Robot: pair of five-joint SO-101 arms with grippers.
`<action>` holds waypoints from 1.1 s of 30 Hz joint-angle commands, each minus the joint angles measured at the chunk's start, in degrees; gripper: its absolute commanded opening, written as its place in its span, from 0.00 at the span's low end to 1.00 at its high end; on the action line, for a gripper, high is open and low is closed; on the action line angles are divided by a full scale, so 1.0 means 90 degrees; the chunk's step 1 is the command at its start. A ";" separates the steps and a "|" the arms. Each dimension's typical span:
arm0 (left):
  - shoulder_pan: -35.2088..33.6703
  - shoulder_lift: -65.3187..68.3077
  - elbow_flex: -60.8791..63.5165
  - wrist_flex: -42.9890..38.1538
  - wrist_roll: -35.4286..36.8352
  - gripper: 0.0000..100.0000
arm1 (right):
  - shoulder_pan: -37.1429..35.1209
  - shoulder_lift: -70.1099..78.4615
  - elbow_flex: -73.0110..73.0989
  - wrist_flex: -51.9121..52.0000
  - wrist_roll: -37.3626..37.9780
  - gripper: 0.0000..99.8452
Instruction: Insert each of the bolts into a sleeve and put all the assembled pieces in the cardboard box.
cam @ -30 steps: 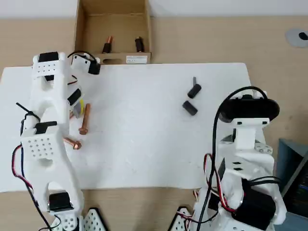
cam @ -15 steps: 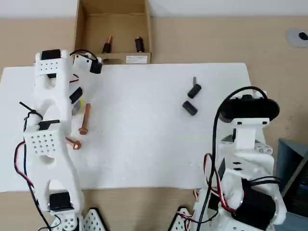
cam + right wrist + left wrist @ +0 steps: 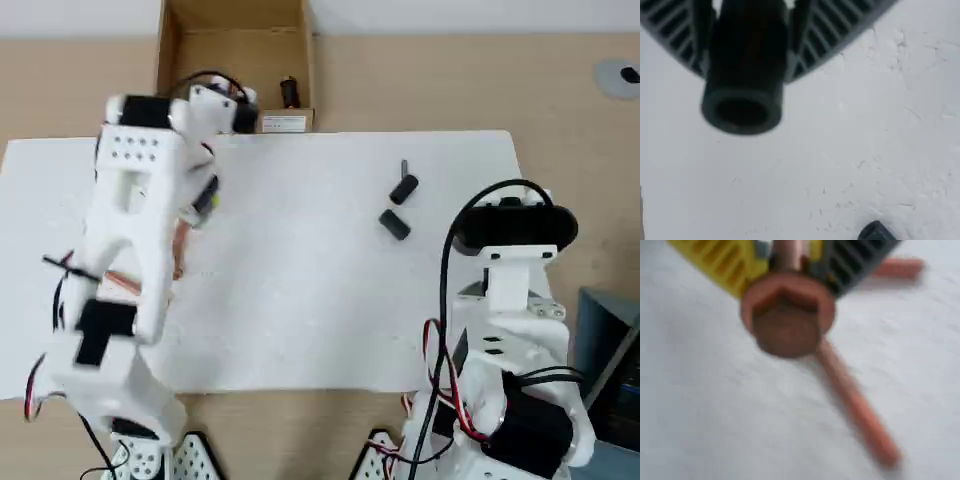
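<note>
Overhead, the high view looks straight down on the table (image 3: pixel 420 80), with the arm bases nearest and the cardboard box (image 3: pixel 255 55) farthest. Each wrist view looks from very close at the white mat (image 3: pixel 300 260), the left past a bolt (image 3: pixel 787 322), seemingly steeply, the right past a sleeve (image 3: pixel 742 100). All three views share the mat.

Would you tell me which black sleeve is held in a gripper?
The sleeve in the right gripper, its open end facing the wrist camera; two other sleeves lie loose on the white mat.

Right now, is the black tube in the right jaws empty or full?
Empty: the black cylindrical sleeve shows a dark open hole, nothing inside.
</note>
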State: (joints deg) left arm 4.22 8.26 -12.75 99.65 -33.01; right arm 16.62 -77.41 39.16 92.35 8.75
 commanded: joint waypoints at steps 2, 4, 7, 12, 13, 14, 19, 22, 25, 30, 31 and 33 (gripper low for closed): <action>0.0557 -0.1705 0.0938 0.0078 0.0176 0.00 | 0.0093 -0.0044 -0.0327 0.0000 0.0117 0.01; 0.0684 -0.2212 0.1192 0.0078 0.0371 0.00 | 0.0103 -0.0093 -0.0454 0.0029 0.0088 0.01; 0.0742 -0.2906 0.1319 -0.0059 0.0821 0.00 | 0.0073 -0.0435 -0.0484 -0.0098 0.0078 0.01; 0.0684 -0.3922 0.1328 -0.0293 0.1465 0.00 | 0.0054 -0.1284 0.0151 -0.0567 0.0078 0.01; 0.0694 -0.4098 0.1387 -0.0293 0.1582 0.00 | 0.0054 -0.1490 0.0327 -0.0654 0.0078 0.01; 0.0723 -0.4264 0.1475 -0.0293 0.1709 0.00 | 0.0054 -0.1695 0.0513 -0.0742 0.0078 0.01; 0.0674 -0.5133 0.2374 -0.0635 0.2667 0.00 | 0.0054 -0.2720 0.1499 -0.1299 0.0107 0.01; 0.0664 -0.5895 0.3106 -0.1299 0.3126 0.00 | 0.0044 -0.3238 0.2037 -0.1592 0.0107 0.01; 0.0703 -0.6833 0.4024 -0.1973 0.3468 0.00 | 0.0015 -0.3551 0.2515 -0.1856 0.0098 0.01; 0.0674 -0.8484 0.5871 -0.3292 0.3956 0.00 | -0.0493 -0.3609 0.2935 -0.1963 -0.0088 0.01; 0.0674 -0.8816 0.6164 -0.3546 0.4015 0.00 | -0.0679 -0.3609 0.2984 -0.1983 -0.0264 0.01; 0.0674 -0.9499 0.6701 -0.4005 0.4230 0.00 | -0.1070 -0.3609 0.3082 -0.2100 -0.0654 0.01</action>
State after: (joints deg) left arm 10.29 -68.57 42.02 70.02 2.77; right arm 11.25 -103.60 66.42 75.82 6.55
